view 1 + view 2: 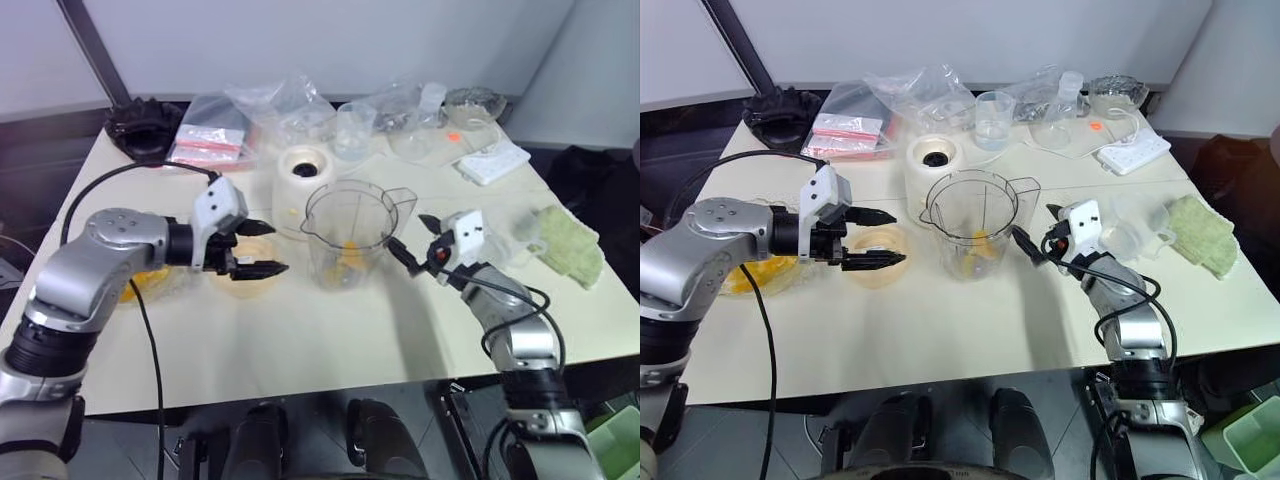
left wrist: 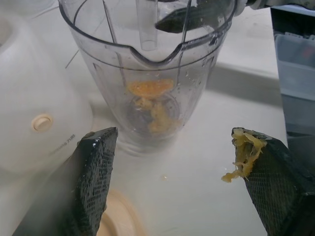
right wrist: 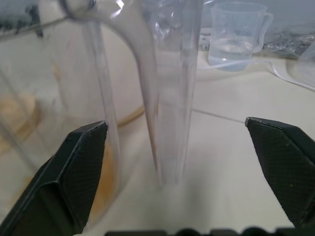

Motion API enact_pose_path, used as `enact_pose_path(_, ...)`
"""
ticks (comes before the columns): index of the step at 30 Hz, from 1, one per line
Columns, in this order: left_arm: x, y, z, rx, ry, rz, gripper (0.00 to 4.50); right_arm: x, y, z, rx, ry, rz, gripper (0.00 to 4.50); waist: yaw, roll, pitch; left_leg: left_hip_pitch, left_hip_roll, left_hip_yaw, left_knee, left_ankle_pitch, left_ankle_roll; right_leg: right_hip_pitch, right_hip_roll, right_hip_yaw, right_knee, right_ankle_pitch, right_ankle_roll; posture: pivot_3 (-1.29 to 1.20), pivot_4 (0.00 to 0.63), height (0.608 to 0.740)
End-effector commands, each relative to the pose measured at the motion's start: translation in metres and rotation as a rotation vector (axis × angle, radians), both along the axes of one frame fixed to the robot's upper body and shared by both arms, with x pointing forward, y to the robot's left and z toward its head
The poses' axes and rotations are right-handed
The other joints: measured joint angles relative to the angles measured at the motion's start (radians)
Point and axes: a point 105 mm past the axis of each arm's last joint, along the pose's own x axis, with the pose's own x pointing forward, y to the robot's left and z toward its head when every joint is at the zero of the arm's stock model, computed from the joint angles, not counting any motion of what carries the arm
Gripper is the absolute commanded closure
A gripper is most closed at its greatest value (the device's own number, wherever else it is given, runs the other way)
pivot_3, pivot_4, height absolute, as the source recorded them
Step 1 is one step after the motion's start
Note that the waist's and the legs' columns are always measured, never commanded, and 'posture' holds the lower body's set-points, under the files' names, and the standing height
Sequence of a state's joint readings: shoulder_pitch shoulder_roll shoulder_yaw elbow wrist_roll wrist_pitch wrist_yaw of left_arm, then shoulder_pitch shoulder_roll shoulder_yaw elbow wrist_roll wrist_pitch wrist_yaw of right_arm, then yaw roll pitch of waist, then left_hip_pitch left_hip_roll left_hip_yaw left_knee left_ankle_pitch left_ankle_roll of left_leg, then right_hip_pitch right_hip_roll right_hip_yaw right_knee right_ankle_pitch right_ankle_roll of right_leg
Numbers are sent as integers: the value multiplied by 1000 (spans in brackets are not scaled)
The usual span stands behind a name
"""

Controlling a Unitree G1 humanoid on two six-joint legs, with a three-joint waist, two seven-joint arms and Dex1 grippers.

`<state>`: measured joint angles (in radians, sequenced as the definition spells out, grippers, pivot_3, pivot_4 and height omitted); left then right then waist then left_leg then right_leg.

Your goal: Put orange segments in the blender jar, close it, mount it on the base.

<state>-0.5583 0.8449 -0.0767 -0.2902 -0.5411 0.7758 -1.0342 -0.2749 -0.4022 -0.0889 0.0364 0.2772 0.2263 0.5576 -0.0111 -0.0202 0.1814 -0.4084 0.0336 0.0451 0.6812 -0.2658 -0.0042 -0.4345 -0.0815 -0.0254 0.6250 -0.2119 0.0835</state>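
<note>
The clear blender jar [image 1: 350, 232] stands upright mid-table with orange segments [image 2: 150, 98] lying on its blade. Just behind it sits the cream-white base [image 1: 302, 180], its dark socket facing up. My left gripper [image 1: 278, 248] hangs open to the jar's left, above a peach lid [image 1: 238, 275]; orange pulp sticks to one of its fingers [image 2: 246, 157]. To the jar's right my right gripper [image 1: 406, 230] is open, and the jar's handle [image 3: 167, 98] stands between its fingers without touching them. More orange segments [image 1: 758, 274] lie under my left forearm, partly hidden.
Along the back edge are a clear measuring cup [image 1: 355, 125], plastic bags [image 1: 215, 130], a black object [image 1: 145, 125] and a glass bowl [image 1: 475, 105]. A white power strip [image 1: 490, 160], a clear cup [image 1: 1132, 228] and a green cloth [image 1: 570, 245] lie at the right.
</note>
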Motion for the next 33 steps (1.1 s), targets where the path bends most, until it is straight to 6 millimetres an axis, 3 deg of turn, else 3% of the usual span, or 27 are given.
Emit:
enact_pose_path(1,-4,-1,32,-86,-41,-27,599,-14,-11,11,-46,-36,-17,72,1,0,0,0,0,0,0,0,0,0,0,0,0,0,0,0,150,740)
enact_pose_path(5,-10,-6,51,-172,-9,-71,599,-37,-29,9,-92,-6,-61,72,0,0,0,0,0,0,0,0,0,1,0,0,-3,0,0,0,150,740)
enact_pose_path(9,-9,-7,57,-197,3,-83,599,-59,-44,11,-93,12,-137,72,-3,0,1,0,0,0,-1,0,0,2,0,-1,-5,0,0,0,150,740)
enact_pose_path(13,-17,-11,58,-202,47,-148,599,-81,-71,17,-71,-3,-302,72,1,1,1,0,0,0,-1,0,0,1,0,-1,-5,0,0,0,150,740)
enact_pose_path(16,-32,-17,52,-168,105,-258,599,-109,-98,7,-82,45,-455,72,4,1,1,0,0,0,-2,0,0,2,0,-1,-6,0,0,0,150,740)
enact_pose_path(20,-38,-21,48,-163,134,-305,599,-122,-116,0,-67,75,-562,72,-2,1,1,-1,0,0,-2,0,-1,2,-1,-1,-9,0,0,0,150,740)
enact_pose_path(22,-43,-23,46,-157,143,-322,599,-122,-127,-2,-81,76,-614,72,-7,2,2,0,1,0,-2,0,-1,1,-2,0,-10,0,0,0,150,740)
enact_pose_path(26,-45,-27,41,-135,144,-335,599,-99,-164,-9,-67,70,-809,72,-8,3,2,1,1,0,-2,0,-1,1,-2,0,-11,0,0,0,150,740)
enact_pose_path(33,-53,-24,41,-106,154,-345,599,-59,-176,-25,-9,83,-846,72,-1,5,4,-1,-1,0,-5,0,0,0,0,1,-11,2,-2,0,150,740)
